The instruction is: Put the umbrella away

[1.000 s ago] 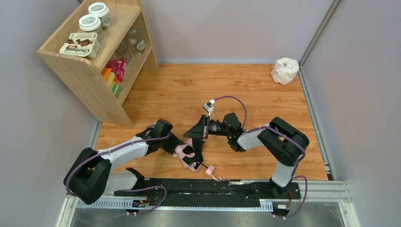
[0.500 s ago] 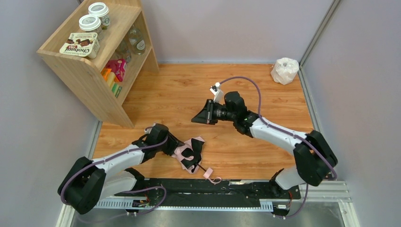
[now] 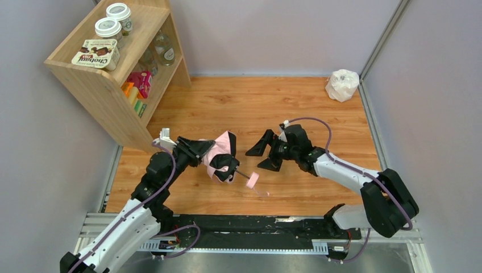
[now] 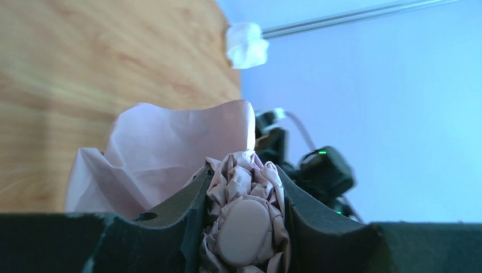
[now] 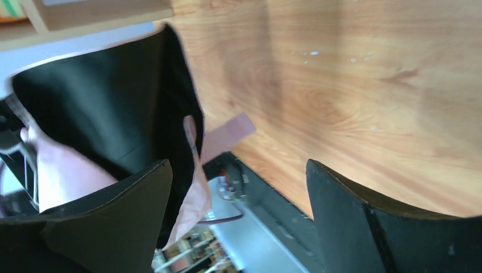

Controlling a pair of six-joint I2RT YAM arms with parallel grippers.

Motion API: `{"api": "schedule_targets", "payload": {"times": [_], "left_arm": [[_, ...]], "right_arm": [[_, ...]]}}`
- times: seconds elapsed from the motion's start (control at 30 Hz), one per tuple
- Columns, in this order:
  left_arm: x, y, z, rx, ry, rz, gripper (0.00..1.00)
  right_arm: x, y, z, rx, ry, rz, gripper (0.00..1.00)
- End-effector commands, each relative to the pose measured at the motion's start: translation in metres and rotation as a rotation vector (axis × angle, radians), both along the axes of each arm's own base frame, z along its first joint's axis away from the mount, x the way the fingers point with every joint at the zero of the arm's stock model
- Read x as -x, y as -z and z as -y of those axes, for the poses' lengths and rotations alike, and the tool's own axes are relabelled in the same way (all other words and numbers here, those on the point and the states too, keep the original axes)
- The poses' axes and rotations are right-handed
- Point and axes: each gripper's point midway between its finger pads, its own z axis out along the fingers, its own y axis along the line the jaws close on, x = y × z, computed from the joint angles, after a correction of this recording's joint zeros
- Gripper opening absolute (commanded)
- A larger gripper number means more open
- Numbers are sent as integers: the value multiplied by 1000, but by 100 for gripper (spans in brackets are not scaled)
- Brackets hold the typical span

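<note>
Pink fabric and black lining bunch together near the middle of the wooden bench (image 3: 318,114) in the top view: that is the umbrella (image 3: 226,143), caught in the left pincer (image 3: 211,154). Its thin shaft and small pink handle (image 3: 252,180) stick out toward the lower right. The right pincer (image 3: 254,161) sits just beside that handle end, jaws spread wide, with nothing between them and not touching the umbrella. A wooden shelf (image 3: 113,79) stands at the far left, and a small white bag (image 3: 342,85) lies in the far right corner, well apart from both arms.

From the left wrist, the left pincer (image 4: 244,219) is clamped on the umbrella (image 4: 170,148). Crumpled pink cloth and a smooth oval pink end fill the gap between the two dark fingers (image 4: 310,219). A loose fold of the canopy rises beyond them. The white bag (image 4: 247,45) shows far off.

From the right wrist, the right pincer (image 5: 239,216) stands apart, bare bench (image 5: 352,85) showing through the gap. The umbrella (image 5: 113,108), dark with a pink edge, lies left of the gap, beside the left finger (image 5: 113,216); whether they touch I cannot tell.
</note>
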Motion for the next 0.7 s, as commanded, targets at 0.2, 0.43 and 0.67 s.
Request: {"api": "schedule_targets", "payload": {"times": [0.2, 0.43, 0.67], "left_arm": [[-7, -127, 11, 371, 52, 280, 0], [-9, -153, 9, 407, 42, 347, 0], [-7, -167, 13, 448, 78, 384, 0]], "right_arm": [[23, -58, -81, -545, 11, -421, 89], [54, -59, -115, -668, -9, -576, 87], [57, -55, -131, -792, 9, -619, 82]]}}
